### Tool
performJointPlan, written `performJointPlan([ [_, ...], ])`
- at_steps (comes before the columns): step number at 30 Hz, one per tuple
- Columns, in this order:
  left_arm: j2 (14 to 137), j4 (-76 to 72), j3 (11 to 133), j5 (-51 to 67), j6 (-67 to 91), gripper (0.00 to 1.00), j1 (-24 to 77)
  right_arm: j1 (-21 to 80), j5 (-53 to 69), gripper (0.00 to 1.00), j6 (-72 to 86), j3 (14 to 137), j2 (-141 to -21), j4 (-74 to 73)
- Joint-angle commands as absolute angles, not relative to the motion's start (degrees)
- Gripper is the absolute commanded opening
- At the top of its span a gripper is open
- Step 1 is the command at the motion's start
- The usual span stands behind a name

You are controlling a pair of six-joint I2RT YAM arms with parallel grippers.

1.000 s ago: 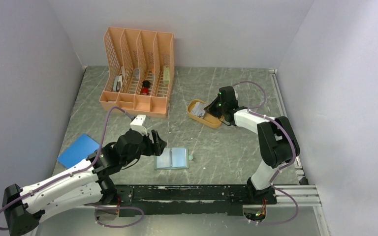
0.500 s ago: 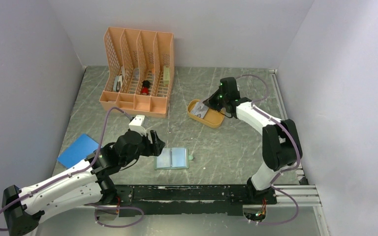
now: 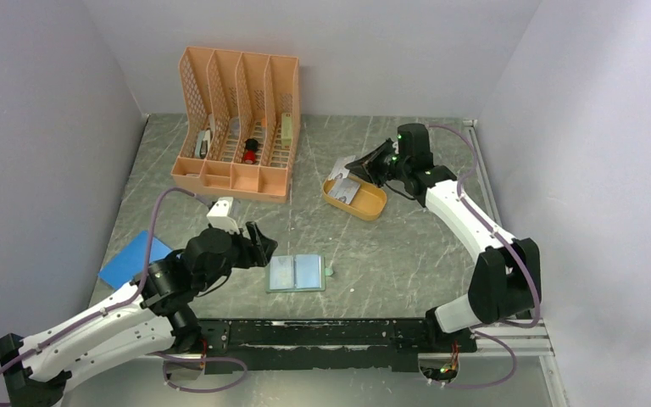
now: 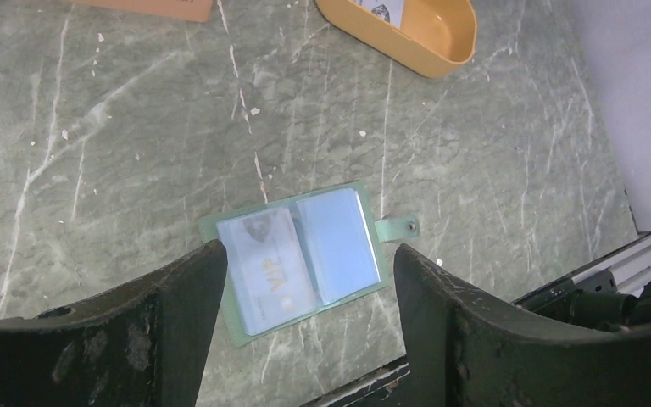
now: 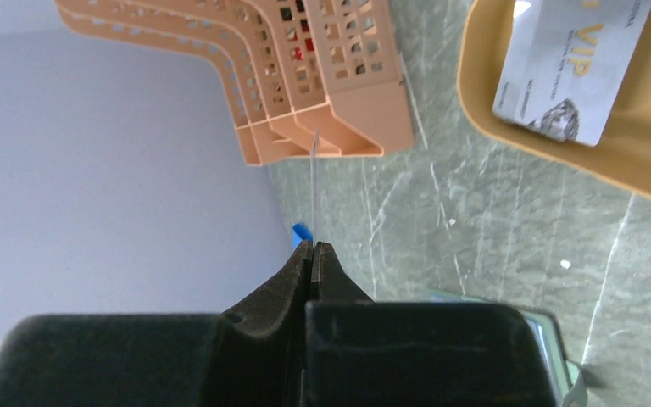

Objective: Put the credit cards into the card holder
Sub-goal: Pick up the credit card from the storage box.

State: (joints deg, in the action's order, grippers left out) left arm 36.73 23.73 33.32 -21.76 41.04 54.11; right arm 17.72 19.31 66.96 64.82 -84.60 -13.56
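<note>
I see one credit card (image 4: 264,270) pocketed in the card holder (image 4: 339,246), my right gripper (image 5: 314,248) pinching a second card (image 5: 314,182), a third card (image 5: 572,72) lying in the tray (image 5: 496,144), and my left gripper (image 4: 308,249) spread and empty.

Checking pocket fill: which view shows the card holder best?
Left wrist: the card holder lies open, whole and close, a card visible in one pocket. Top shows it whole but small; right wrist catches only a corner.

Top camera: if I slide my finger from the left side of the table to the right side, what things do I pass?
Blue sheet → rack → card holder → tray.
</note>
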Motion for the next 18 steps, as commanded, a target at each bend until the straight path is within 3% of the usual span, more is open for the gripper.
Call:
performJointPlan([
  [1, 34.6, 25.7, 33.0, -23.5, 43.4, 0.76, 53.8, 17.4, 24.6, 0.0, 67.5, 64.2, -80.8, -15.6],
  [7, 34.8, 26.1, 32.0, -23.1, 44.2, 0.77, 53.8, 18.7, 29.4, 0.0, 52.2, 64.6, -76.5, -17.0],
  [12, 36.8, 25.6, 30.2, -22.1, 45.6, 0.77, 53.8, 37.5, 15.5, 0.0, 31.5, 61.8, -71.1, -25.7],
  [18, 42.0, 19.9, 27.4, -19.9, 47.2, 0.75, 53.8, 43.3, 19.9, 0.0, 36.8, 44.0, -67.5, -12.9],
])
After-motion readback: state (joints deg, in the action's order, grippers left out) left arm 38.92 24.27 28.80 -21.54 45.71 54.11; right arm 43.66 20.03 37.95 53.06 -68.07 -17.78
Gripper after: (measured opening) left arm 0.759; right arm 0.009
